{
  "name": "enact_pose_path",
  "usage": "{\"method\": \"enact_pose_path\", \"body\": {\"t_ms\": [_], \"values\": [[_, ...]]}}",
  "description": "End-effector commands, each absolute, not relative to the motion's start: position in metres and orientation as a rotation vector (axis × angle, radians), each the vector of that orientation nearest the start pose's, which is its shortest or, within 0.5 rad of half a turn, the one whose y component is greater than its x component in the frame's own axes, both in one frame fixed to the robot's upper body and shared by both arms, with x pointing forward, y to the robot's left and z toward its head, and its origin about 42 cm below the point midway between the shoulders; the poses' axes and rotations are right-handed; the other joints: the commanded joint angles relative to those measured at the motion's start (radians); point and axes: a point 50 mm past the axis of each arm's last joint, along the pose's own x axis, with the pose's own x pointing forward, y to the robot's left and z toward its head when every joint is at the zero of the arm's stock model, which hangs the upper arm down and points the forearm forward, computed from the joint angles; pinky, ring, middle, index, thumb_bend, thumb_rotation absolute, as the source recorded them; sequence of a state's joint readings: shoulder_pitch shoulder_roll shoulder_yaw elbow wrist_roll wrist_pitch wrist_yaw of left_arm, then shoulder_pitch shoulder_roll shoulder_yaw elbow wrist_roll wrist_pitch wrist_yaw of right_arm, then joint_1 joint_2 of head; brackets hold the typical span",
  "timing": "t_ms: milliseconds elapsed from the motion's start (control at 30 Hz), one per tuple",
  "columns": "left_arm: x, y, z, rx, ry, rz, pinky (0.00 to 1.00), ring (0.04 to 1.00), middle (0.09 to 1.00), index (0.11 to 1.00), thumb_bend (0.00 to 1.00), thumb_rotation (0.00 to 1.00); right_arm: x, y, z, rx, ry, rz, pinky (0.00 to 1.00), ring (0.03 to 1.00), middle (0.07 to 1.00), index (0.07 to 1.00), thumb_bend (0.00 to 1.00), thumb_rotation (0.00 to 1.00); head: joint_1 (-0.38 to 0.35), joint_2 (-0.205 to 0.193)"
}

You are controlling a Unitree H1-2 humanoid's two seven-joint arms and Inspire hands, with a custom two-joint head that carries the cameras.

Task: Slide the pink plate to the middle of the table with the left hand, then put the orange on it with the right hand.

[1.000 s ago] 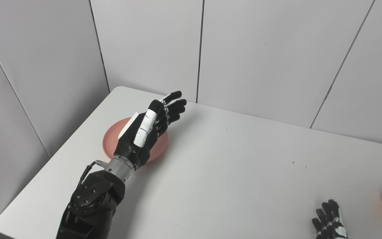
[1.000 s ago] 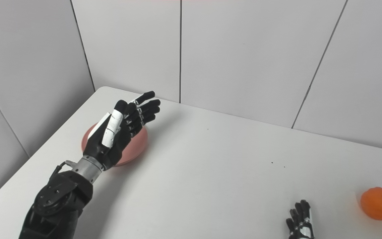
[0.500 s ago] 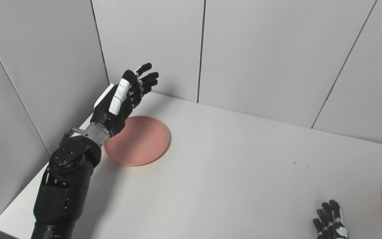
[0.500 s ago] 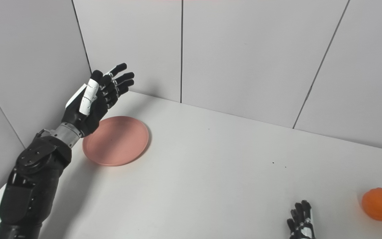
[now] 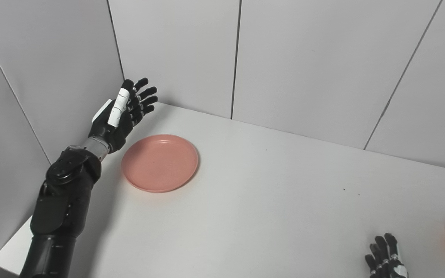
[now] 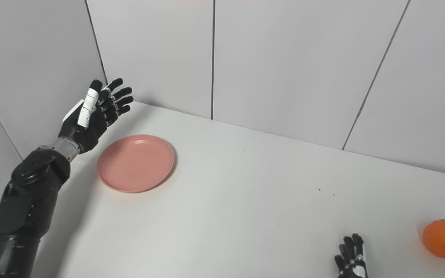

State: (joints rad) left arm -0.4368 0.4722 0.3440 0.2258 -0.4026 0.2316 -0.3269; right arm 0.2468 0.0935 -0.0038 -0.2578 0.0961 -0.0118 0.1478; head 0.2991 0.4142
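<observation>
I judge neither step done. The plate (image 6: 135, 162) lies flat at the table's (image 6: 245, 208) far left, well short of the middle. My left hand (image 6: 91, 114) hovers beside its left rim, fingers spread, empty and apart from it. The orange (image 6: 444, 238) sits at the right edge, not yet lifted. My right hand (image 6: 350, 258) rests near it; it is open and grips nothing. No writing or labels are visible.
</observation>
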Motion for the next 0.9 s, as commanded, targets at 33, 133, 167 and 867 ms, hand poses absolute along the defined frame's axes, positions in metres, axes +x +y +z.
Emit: {"method": "enact_pose_path", "body": {"t_ms": [33,133,167,867], "values": [[0.411,0.441,0.269,-0.05,-0.256,-0.045,1.0,0.952,0.934,0.969,0.86,0.83,0.16,-0.213,0.081,0.135,0.145,0.061,1.0,1.0,0.976,1.0,0.65,1.0,0.002,0.002],[0.415,0.454,0.256,-0.066,-0.247,-0.027,0.99,0.962,0.934,0.975,0.84,0.83,0.159,-0.214,0.081,0.134,0.147,0.061,1.0,1.0,0.976,1.0,0.65,1.0,0.001,0.003],[0.416,0.46,0.251,-0.072,-0.246,-0.002,1.0,0.963,0.932,0.975,0.84,0.83,0.159,-0.214,0.081,0.134,0.148,0.061,1.0,1.0,0.976,1.0,0.65,1.0,0.001,0.005],[0.421,0.489,0.188,-0.044,-0.152,0.19,0.92,0.889,0.887,0.934,0.82,0.79,0.159,-0.214,0.082,0.131,0.15,0.06,1.0,1.0,0.965,1.0,0.69,1.0,-0.006,0.017]]}}
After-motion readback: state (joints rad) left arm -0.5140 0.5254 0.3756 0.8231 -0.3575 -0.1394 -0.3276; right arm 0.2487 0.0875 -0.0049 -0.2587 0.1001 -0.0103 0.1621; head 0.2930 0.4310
